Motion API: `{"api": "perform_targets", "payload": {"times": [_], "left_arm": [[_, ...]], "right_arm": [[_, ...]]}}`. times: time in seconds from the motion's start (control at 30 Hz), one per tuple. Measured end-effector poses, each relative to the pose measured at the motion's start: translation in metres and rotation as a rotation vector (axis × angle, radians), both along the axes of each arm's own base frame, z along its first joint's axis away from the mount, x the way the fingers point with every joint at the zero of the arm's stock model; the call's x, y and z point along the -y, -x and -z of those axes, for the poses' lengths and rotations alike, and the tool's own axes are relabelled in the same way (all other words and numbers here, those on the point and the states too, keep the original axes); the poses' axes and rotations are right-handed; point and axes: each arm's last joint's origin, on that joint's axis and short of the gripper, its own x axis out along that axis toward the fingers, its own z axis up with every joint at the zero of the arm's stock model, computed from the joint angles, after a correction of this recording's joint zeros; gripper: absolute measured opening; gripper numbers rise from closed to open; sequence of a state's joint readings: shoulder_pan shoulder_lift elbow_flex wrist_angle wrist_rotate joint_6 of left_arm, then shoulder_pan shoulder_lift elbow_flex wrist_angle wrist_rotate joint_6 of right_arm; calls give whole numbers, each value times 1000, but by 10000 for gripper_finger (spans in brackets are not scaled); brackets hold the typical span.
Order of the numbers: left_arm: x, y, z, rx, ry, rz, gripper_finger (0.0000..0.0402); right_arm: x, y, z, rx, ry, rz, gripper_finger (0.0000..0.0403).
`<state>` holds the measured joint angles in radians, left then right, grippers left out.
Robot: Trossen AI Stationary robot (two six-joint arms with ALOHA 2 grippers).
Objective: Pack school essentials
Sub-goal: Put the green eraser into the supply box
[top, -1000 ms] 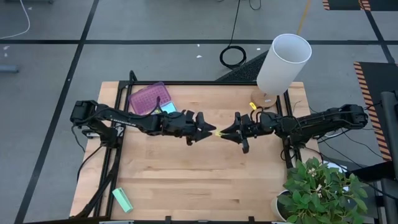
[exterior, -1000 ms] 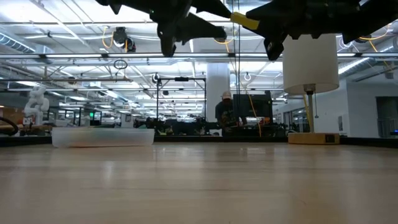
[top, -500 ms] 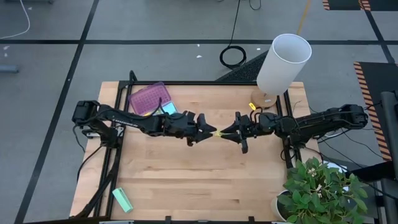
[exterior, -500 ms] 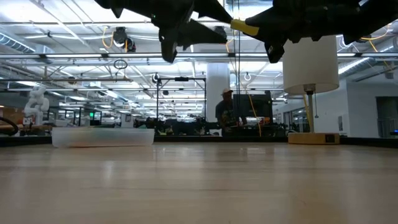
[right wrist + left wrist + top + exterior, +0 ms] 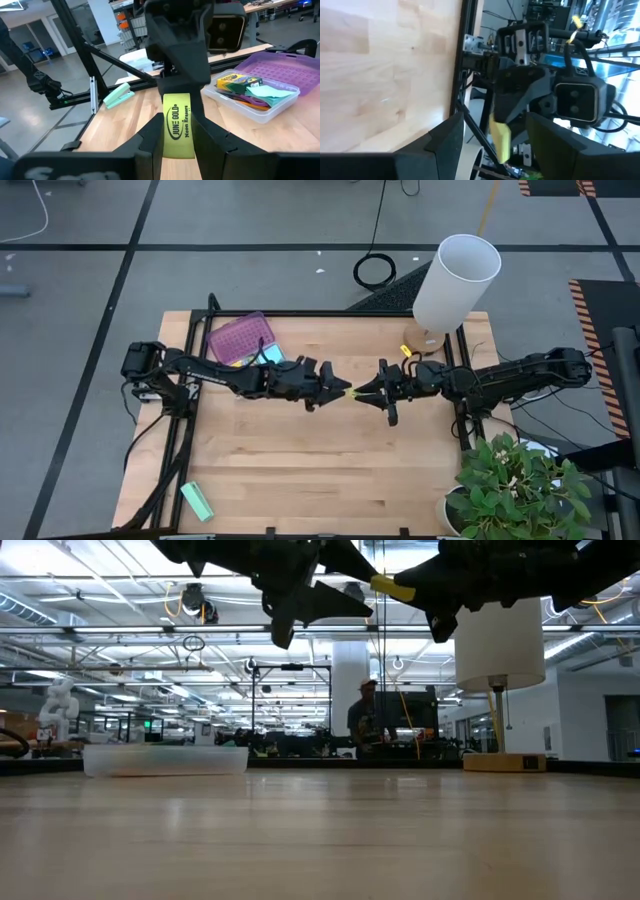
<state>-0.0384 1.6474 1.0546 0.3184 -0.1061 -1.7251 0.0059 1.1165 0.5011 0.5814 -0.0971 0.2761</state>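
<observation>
So this looks like a mid-air handoff: the right gripper [image 5: 368, 393] is pinched shut on a little yellow eraser [image 5: 176, 125] (the label reads "June Gold Neon Erasers"), holding it out lengthwise with the free end poking toward the left arm, which makes sense if the left one is meant to take it. My guess is the reason for passing it at all is that the plastic case [image 5: 240, 337] with the purple lid sits near the table's [image 5: 330, 470] far-left corner, on the left arm's side. The left gripper [image 5: 338, 390] is right there, nose to nose with the right one over the middle of the table, well above the wood in the low view. Its fingers [image 5: 445, 140] are spread wide, and from its own wrist view the eraser sits between them but I can't tell that either is touching it yet. The case already has the crayon box [image 5: 238, 80], the cyan sticky pad [image 5: 267, 92] and some pens in it. The mint-green block [image 5: 197, 501] lies alone near the front-left corner.
</observation>
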Motion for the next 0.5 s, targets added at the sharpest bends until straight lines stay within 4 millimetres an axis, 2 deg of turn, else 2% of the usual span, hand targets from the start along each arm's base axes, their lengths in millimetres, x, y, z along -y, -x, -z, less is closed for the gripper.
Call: {"api": "perform_targets", "payload": {"times": [0.37, 0.5], "left_arm": [[0, -2, 3, -4, -68, 18, 216], [-2, -3, 4, -5, -79, 17, 189]], "right_arm": [[6, 0, 0, -3, 11, 49, 82], [7, 0, 0, -3, 11, 50, 82]]}}
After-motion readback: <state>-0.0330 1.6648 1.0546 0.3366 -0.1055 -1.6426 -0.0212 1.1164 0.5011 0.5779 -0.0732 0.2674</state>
